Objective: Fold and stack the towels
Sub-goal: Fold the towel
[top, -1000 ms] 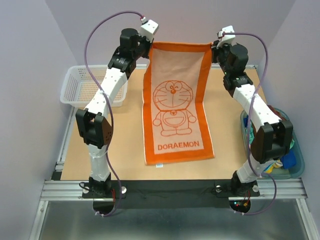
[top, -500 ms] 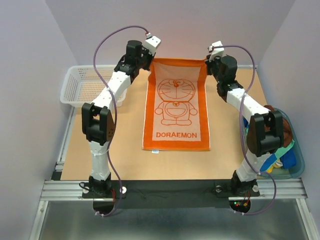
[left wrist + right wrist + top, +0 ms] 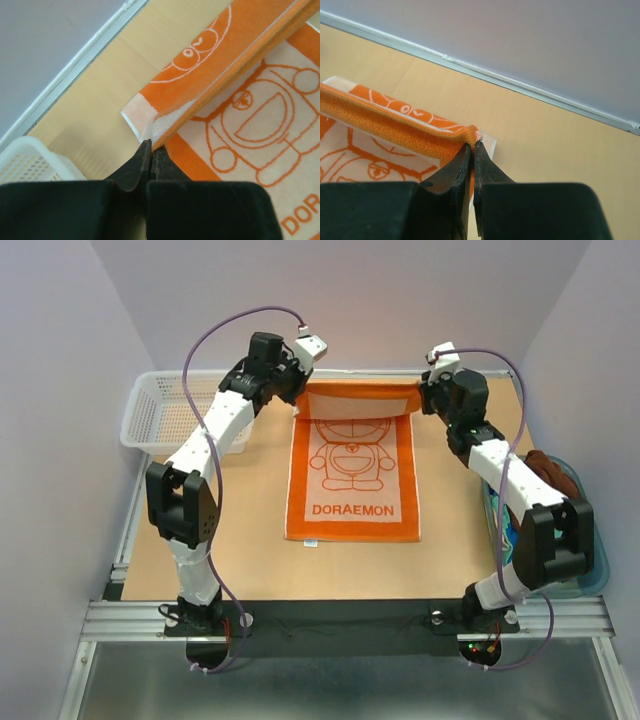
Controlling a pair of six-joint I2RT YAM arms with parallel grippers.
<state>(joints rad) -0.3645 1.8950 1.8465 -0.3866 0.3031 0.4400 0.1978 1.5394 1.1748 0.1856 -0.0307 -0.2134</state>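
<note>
I hold the left gripper [image 3: 151, 149] and right gripper [image 3: 473, 148] clenched on the far corners of the orange Doraemon towel [image 3: 350, 480], which lies on the table [image 3: 220, 550] with its far edge lifted — first fold barely begun, nothing stacked, more towels [image 3: 552, 470] waiting in the tub [image 3: 598, 562] at right.

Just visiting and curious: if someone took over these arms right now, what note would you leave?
Left gripper: shut on the orange towel, far-left corner.
Right gripper: shut on its far-right corner.
Towel's near part lies flat on the table; far edge lifted, folding over.
The other towels sit in the tub.
Done: nothing stacked yet.
Left: finish this fold, fold and stack the rest.
</note>
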